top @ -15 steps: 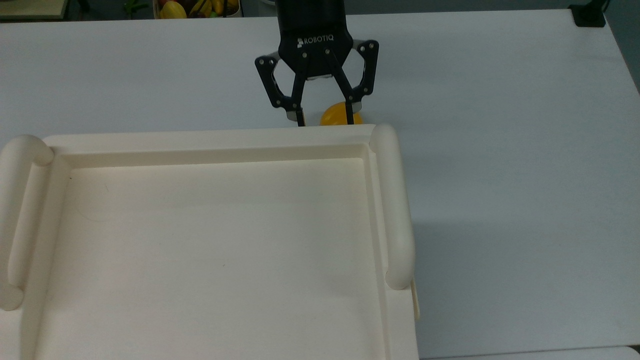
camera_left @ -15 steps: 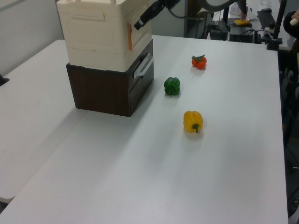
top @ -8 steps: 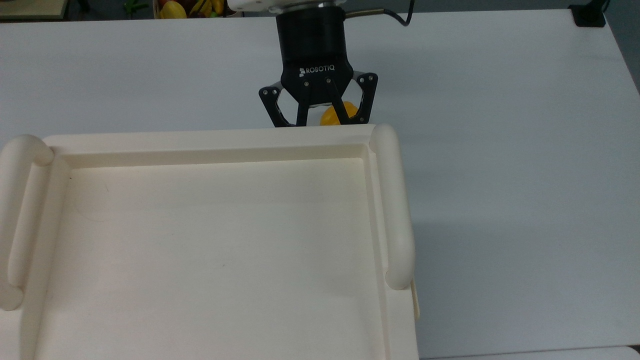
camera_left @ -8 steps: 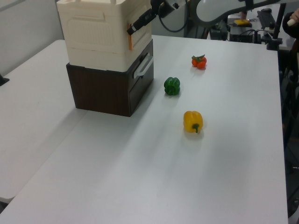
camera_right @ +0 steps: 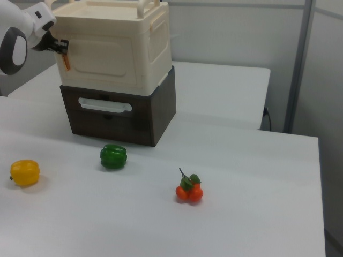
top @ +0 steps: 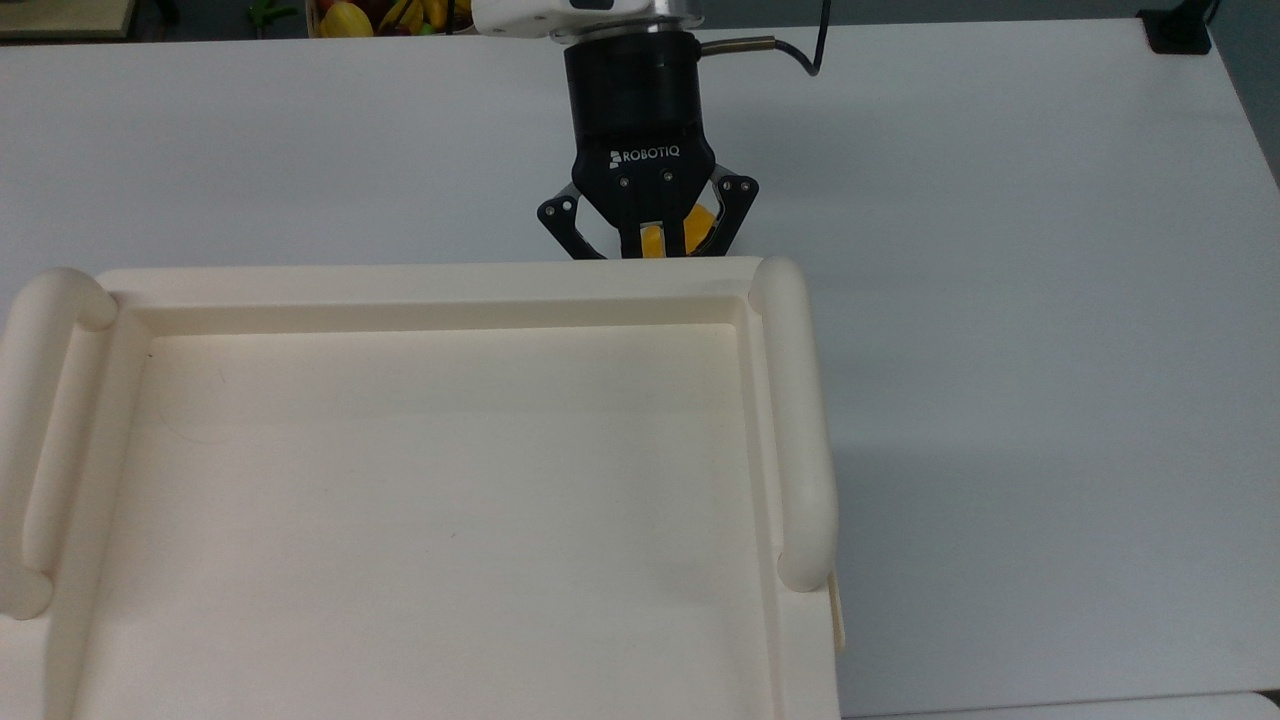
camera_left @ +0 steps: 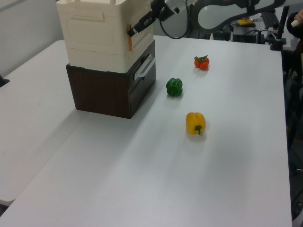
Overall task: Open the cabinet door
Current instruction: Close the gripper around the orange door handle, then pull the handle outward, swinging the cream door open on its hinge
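Cream plastic takes up most of your top view: the cabinet (top: 430, 490) with its recessed top and a rounded rail (top: 795, 420) along the top view's right edge. Just past its far edge hangs the gripper (top: 648, 250), its black body pointing down at that edge, fingers drawn close together with their tips hidden behind the rim. A bit of yellow pepper (top: 652, 240) shows between the linkages.

Turn to the left view and you see the cabinet (camera_left: 97, 35) sitting on a dark brown drawer unit (camera_left: 111, 90). The gripper (camera_left: 131, 31) meets the cabinet's front corner at a thin orange handle (camera_left: 129, 41), and the fingers look clenched on it. The door (camera_left: 141, 40) lies flush with the cabinet body, shut. On the table (camera_left: 142, 179) lie a green pepper (camera_left: 174, 87), the yellow pepper (camera_left: 195, 123) and a tomato bunch (camera_left: 201, 62), all well apart from the gripper.

From the right view, the door (camera_right: 102, 61) faces you, closed. The gripper (camera_right: 60, 48) sits at the door's edge on the right view's left, pinching the orange handle (camera_right: 66, 61). The green pepper (camera_right: 113, 156), yellow pepper (camera_right: 24, 172) and tomatoes (camera_right: 188, 191) rest on the table below.
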`<control>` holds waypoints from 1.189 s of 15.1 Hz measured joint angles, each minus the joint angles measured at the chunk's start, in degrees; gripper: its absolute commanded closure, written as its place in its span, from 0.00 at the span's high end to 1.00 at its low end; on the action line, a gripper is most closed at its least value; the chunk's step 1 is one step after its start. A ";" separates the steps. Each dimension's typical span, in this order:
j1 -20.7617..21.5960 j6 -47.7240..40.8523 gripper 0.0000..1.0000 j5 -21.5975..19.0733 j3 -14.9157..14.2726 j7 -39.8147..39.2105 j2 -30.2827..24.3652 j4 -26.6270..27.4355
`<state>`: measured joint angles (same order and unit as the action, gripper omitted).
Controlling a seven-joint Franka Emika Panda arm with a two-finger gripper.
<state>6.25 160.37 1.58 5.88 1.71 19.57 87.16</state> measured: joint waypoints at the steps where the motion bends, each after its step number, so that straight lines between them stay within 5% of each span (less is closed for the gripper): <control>1: -0.02 0.00 0.00 0.00 0.00 -0.17 0.00 0.00; 10: -1.06 -0.54 0.00 0.00 0.94 -0.21 -3.38 4.05; 18: -2.62 -17.79 0.06 -0.07 1.72 -0.24 -9.89 5.07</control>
<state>3.64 142.57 1.51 7.60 1.46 9.69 92.23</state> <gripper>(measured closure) 0.859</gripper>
